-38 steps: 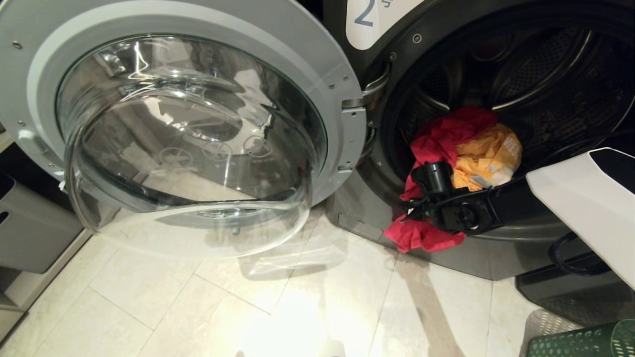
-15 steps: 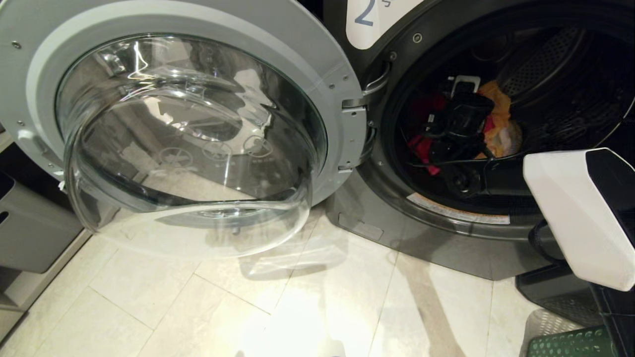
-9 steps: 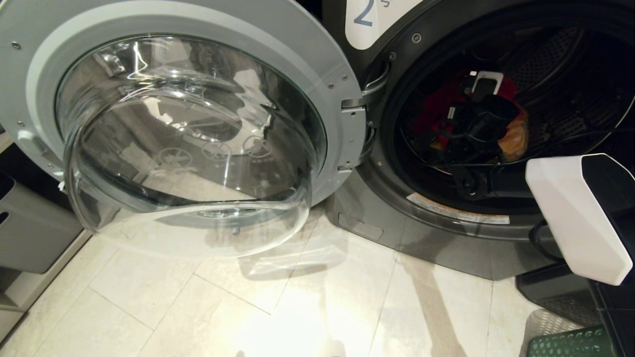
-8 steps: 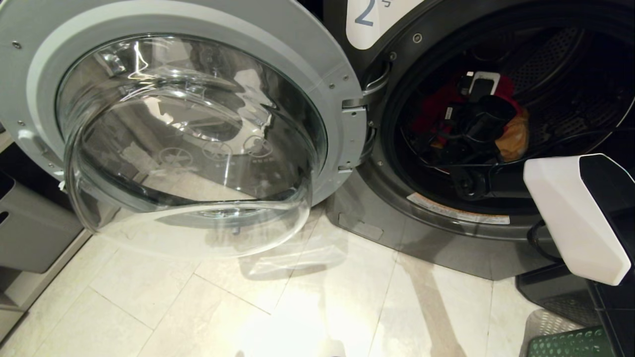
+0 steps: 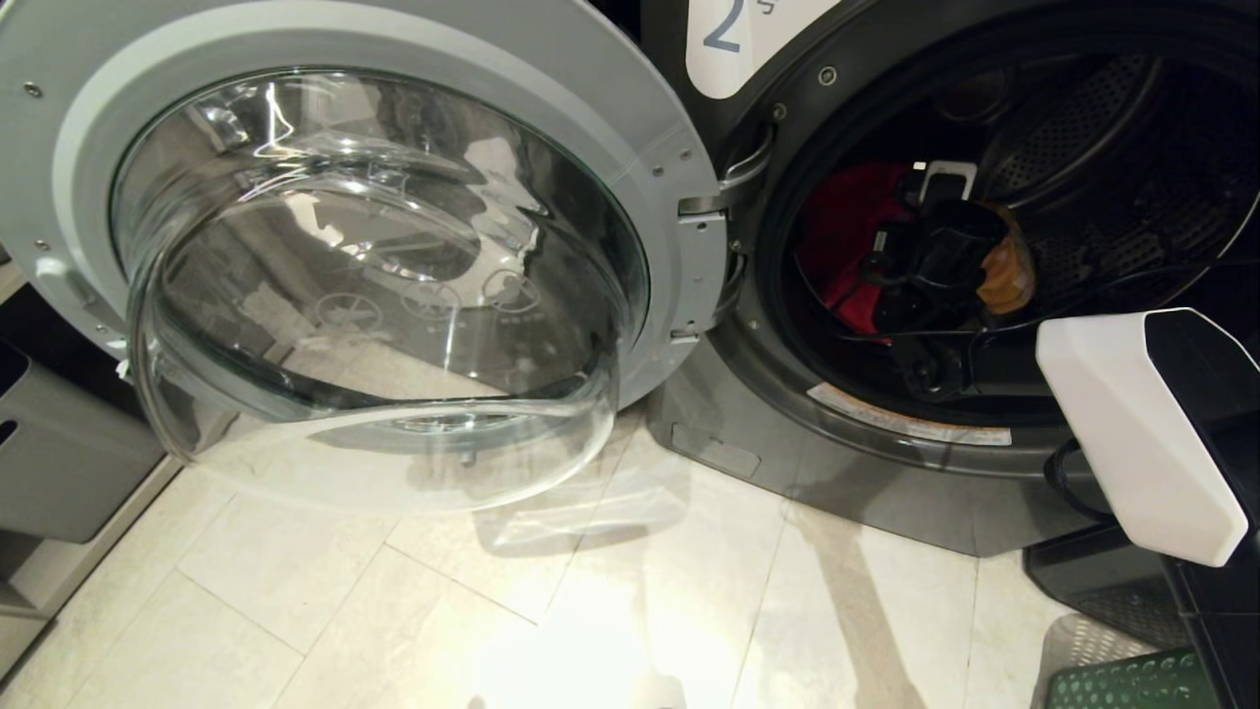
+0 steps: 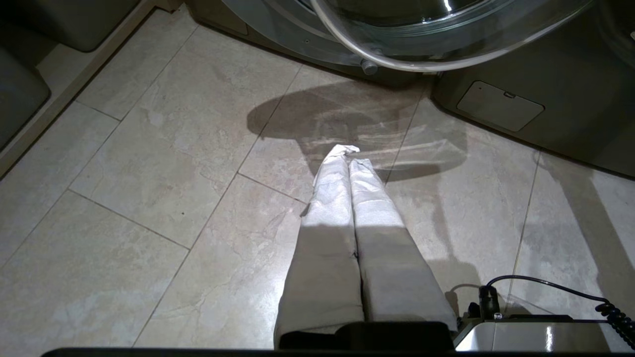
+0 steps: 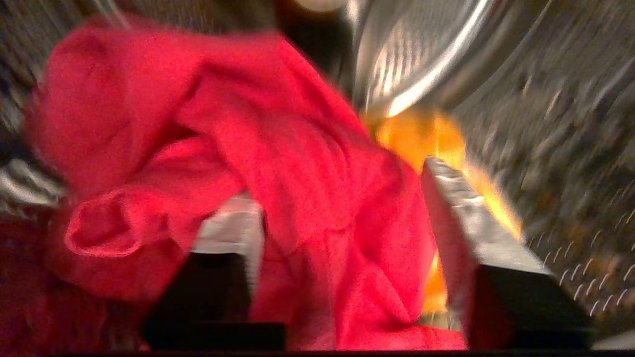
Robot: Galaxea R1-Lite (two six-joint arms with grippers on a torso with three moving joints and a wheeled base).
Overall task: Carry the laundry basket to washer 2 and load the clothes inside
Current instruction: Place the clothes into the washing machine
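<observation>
Right gripper is reached deep into the drum of washer 2, right half of the head frame, with the door swung wide across the left half. In the right wrist view its fingers stand apart, with the red garment bunched in the gap between them and draped over the other finger. I can't tell whether the cloth is loose or snagged on a pad.

The clothes are inside the drum: red at centre-left of the opening, the orange-yellow piece just right of the gripper. No denim or white cloth visible here. The laundry basket shows only as a green perforated rim at the lower right corner of the head frame, on the floor beside the machine; its contents aren't visible.

Handling, my read:
- Soft, light, limp fabric with no stiffness. It folds and drapes, and will trail when lifted.
- Not fragile or slippery, but it clings to textured pads.
- Best hold: pinch a thick bunched fold near the middle of the heap, not an edge or sleeve, so less hangs over the drum lip.

Left gripper is parked, fingers pressed together, pointing at the floor tiles in front of the machine.
</observation>
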